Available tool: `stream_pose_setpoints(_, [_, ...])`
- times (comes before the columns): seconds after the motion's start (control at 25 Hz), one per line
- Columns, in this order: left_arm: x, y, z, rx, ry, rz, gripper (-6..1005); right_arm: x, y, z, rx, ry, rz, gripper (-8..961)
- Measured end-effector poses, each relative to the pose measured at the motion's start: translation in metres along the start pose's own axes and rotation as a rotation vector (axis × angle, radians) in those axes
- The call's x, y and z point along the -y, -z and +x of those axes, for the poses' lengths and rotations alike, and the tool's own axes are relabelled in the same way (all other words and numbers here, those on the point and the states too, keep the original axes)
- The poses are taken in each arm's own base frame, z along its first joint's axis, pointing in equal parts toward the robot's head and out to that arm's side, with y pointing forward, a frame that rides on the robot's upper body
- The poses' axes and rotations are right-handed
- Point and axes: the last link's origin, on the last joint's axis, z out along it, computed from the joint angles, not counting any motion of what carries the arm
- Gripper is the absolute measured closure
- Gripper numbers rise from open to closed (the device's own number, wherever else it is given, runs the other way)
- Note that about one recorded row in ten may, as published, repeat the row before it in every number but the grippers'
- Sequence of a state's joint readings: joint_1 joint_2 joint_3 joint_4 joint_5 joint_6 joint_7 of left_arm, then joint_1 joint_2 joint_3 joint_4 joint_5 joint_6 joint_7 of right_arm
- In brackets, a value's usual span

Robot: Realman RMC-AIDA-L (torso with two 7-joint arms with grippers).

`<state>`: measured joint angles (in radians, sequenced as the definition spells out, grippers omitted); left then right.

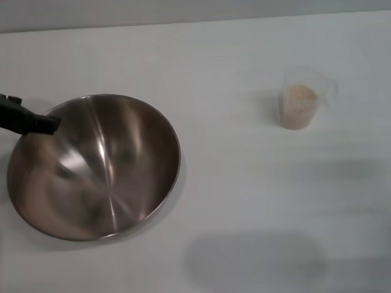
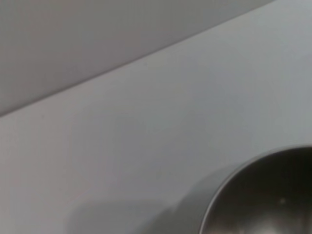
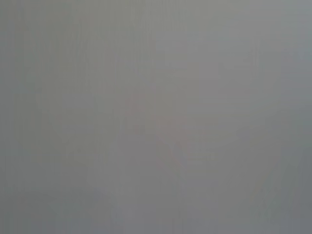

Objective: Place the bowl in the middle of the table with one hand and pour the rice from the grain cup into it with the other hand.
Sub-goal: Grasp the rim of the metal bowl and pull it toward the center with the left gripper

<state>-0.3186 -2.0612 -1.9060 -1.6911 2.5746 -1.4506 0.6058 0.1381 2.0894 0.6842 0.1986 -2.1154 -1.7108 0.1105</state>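
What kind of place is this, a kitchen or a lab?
Probably a test bench staged as a kitchen: a bare white table holding only a steel bowl and a grain cup of rice, the robot's left hand at the bowl's rim.

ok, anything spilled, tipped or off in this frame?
Nothing spilled. The grain cup stands upright on the table, rice inside. The bowl sits flat, with the left end effector at its far-left rim. Right end effector isn't visible.
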Motion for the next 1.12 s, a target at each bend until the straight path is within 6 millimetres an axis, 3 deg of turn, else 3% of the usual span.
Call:
stream_pose_setpoints(0.56, [0.007,-0.016,-0.011,0.062,0.008,0.032,204,0.000,0.000,0.000,-0.001,0.000,0.000,271])
stream_pose_setpoints(1.12, [0.001,-0.031,-0.015,0.105,-0.006,0.007,208,0.000,0.001,0.000,-0.002,0.001,0.001,271])
